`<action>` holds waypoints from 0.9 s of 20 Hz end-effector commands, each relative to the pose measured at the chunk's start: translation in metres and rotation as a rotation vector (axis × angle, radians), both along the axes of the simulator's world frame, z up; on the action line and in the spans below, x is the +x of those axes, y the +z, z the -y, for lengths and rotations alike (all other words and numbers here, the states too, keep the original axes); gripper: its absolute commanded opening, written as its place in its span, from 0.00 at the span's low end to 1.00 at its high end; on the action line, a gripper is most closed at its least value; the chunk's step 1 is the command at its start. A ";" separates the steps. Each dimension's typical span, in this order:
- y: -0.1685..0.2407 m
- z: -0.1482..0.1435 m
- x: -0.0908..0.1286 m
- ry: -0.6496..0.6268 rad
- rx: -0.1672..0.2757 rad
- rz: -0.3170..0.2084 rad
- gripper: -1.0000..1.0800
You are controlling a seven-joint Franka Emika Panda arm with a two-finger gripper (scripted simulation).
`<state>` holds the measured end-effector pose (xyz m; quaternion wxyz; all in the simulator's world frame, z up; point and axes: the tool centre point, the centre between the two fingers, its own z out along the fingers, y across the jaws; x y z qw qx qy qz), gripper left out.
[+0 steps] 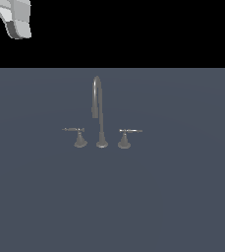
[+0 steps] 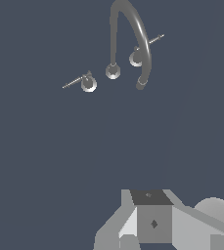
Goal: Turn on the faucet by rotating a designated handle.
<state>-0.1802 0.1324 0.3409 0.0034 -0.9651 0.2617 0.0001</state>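
The faucet is a thin grey gooseneck spout on a small round base, standing mid-scene on the dark floor. The handle stands on the exterior view's left of the spout, with its bar pointing left. The twin lever stands on the right, with its bar pointing right. From the wrist view I look down on the faucet, the handle and the twin lever. My gripper shows as a grey block, far from the handle and touching nothing. Its finger shows at the bottom of the wrist view.
A piece of my arm shows in the exterior view's top left corner, high above and far from the faucet. A flat dark grey surface lies all around the faucet.
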 end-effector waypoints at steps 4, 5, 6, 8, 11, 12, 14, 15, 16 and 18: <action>-0.028 -0.016 0.020 -0.111 0.003 0.000 0.00; -0.033 -0.019 0.024 -0.130 0.004 -0.001 0.00; -0.038 -0.021 0.028 -0.149 0.004 -0.001 0.00; -0.048 -0.026 0.035 -0.186 0.005 -0.001 0.00; -0.061 -0.032 0.046 -0.240 0.006 -0.001 0.00; -0.066 -0.034 0.050 -0.258 0.007 -0.001 0.00; -0.074 -0.037 0.057 -0.292 0.008 -0.002 0.00; -0.079 -0.039 0.061 -0.309 0.008 -0.002 0.00; -0.083 -0.040 0.065 -0.326 0.008 -0.002 0.00; -0.091 -0.043 0.072 -0.358 0.009 -0.002 0.00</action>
